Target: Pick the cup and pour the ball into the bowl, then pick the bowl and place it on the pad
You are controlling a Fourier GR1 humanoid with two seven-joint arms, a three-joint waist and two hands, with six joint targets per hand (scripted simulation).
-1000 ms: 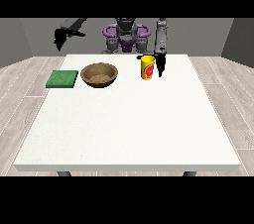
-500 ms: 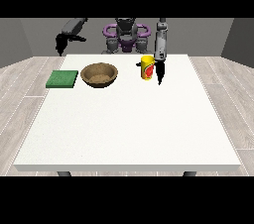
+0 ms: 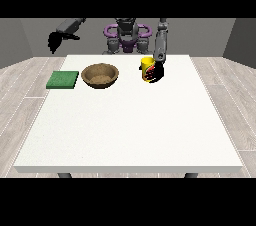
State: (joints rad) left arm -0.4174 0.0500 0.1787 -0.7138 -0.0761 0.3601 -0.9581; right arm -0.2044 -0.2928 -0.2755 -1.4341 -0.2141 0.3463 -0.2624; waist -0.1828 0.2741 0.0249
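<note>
White worktop fills most of the frame. Toward its upper left a brown bowl is seen, with a green pad just left of it. A yellow cup stands upper centre-right, and the hand at the view's right is curled round it. The hand at the view's left is raised at upper left; its fingers cannot be made out.

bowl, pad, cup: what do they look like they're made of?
Bowl: looks like wood, matte brown with a mottled inside. Pad: flat, dull green, maybe foam or rubber; can't tell which. Cup: plain yellow with a red mark, probably plastic or glazed ceramic; partly behind the hand.
</note>
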